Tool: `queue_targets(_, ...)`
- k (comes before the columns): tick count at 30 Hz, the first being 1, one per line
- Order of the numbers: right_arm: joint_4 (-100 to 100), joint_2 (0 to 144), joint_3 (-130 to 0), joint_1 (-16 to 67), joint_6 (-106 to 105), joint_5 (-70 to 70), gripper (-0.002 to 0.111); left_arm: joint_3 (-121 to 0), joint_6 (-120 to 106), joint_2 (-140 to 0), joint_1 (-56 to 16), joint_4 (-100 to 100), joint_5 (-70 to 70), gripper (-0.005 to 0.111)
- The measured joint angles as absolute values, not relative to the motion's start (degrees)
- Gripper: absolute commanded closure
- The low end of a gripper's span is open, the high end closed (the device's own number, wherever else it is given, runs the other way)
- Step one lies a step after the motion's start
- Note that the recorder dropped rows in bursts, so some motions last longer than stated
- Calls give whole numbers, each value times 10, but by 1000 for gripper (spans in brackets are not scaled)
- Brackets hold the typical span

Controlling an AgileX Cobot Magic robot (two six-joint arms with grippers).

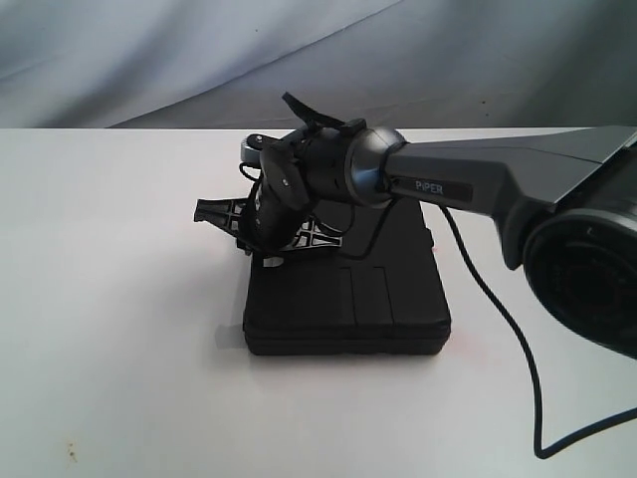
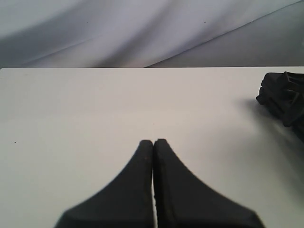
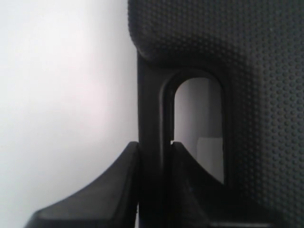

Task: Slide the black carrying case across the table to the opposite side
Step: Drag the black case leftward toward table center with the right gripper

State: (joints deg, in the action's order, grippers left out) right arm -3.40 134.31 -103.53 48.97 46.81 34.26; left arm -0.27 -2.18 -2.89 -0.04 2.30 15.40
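The black carrying case (image 1: 348, 299) lies flat on the white table (image 1: 119, 299), a little right of the middle. My right arm (image 1: 468, 179) reaches in from the right over the case, and its gripper (image 1: 261, 244) points down at the case's left end. In the right wrist view this gripper (image 3: 154, 145) is shut on the case's handle bar (image 3: 149, 118), beside the textured case body (image 3: 261, 71). My left gripper (image 2: 153, 141) is shut and empty, hovering over bare table (image 2: 95, 104). It does not show in the exterior view.
A black cable (image 1: 518, 349) hangs from the right arm and loops over the table at the right. A grey cloth backdrop (image 1: 199, 50) rises behind the table's far edge. A black part (image 2: 282, 95), probably of the right gripper, shows at the edge of the left wrist view.
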Motion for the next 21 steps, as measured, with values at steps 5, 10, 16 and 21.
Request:
queue_targets(5, -34, 1343, -1035, 490, 468, 341, 108, -3, -22, -29, 0, 23, 154, 107)
queue_targets(10, -34, 1343, -1035, 490, 458, 341, 95, -3, -22, -29, 0, 23, 154, 107)
queue_targets(16, -33, 1343, -1035, 490, 452, 337, 80, -3, -22, -29, 0, 23, 154, 107)
queue_targets(21, -33, 1343, -1035, 491, 456, 336, 80, -3, -22, -29, 0, 23, 154, 107)
